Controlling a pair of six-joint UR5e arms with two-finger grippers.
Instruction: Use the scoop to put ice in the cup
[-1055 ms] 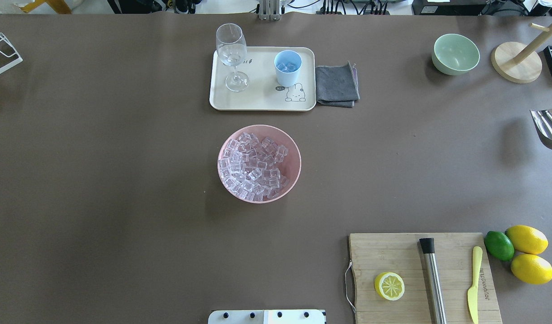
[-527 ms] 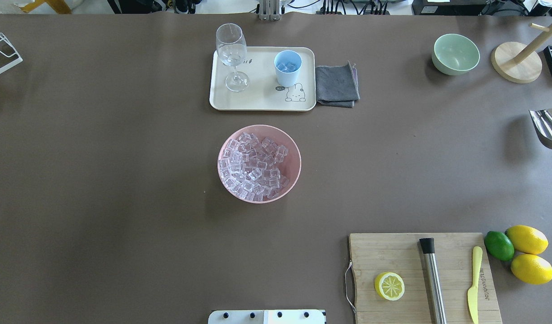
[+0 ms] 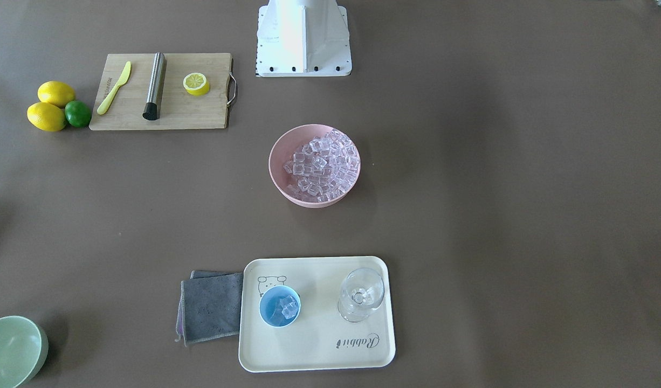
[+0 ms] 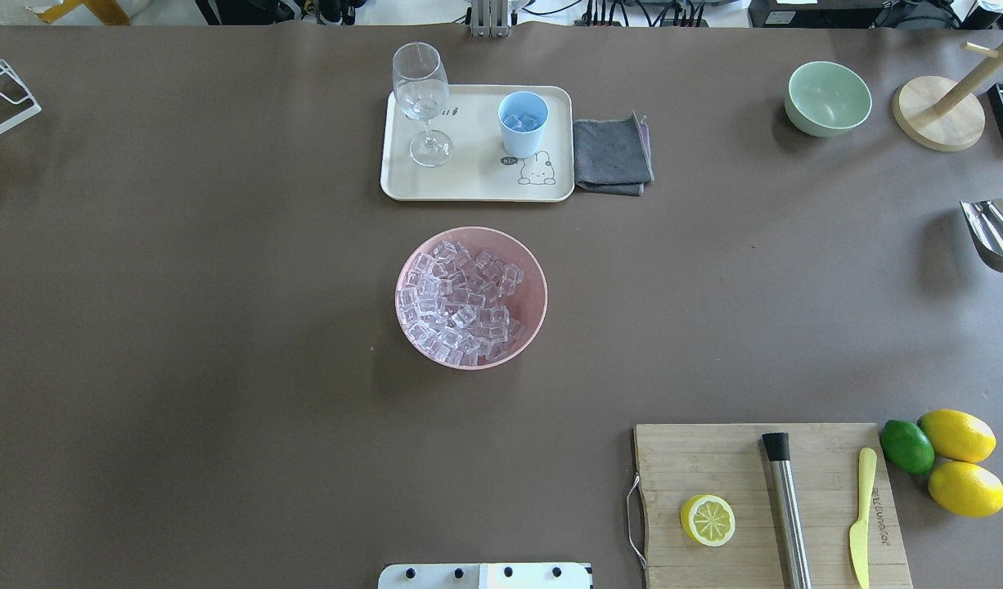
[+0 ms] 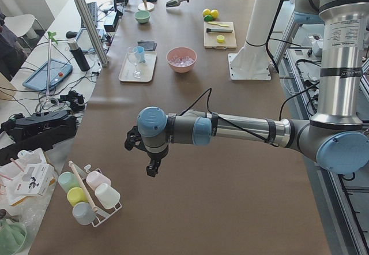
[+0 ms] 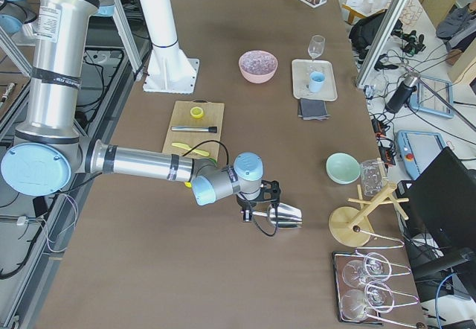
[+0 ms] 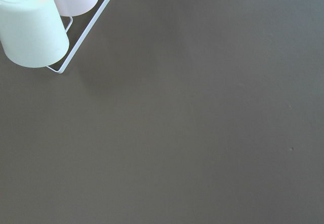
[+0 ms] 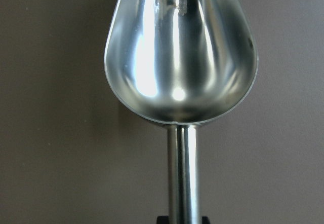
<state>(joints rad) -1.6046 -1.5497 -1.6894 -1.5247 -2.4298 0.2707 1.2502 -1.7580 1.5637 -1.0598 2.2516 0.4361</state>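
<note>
The light-blue cup [image 4: 523, 123] [image 3: 280, 306] stands on a cream tray [image 4: 469, 184] with a few cubes of ice inside. More ice [image 4: 461, 304] [image 3: 322, 164] fills a pink bowl [image 4: 534, 323] at mid-table. The steel scoop [image 8: 180, 51] [image 4: 996, 236] [image 6: 286, 215] hangs empty above the table at the right edge. Its handle [image 8: 183, 173] runs back into my right gripper [image 6: 248, 211], which is shut on it. My left gripper [image 5: 151, 168] hovers far off near the table's left end. I cannot tell whether it is open or shut.
A stemmed glass [image 4: 421, 102] shares the tray, with a grey cloth [image 4: 612, 154] beside it. A green bowl [image 4: 827, 98] and a wooden stand [image 4: 939, 110] sit far right. A cutting board [image 4: 714, 458] holds a lemon half, a rod and a knife. A mug rack [image 7: 35, 24] is left.
The scoop at the right edge has turned and shifted very slightly. Nothing else on the table has moved.
</note>
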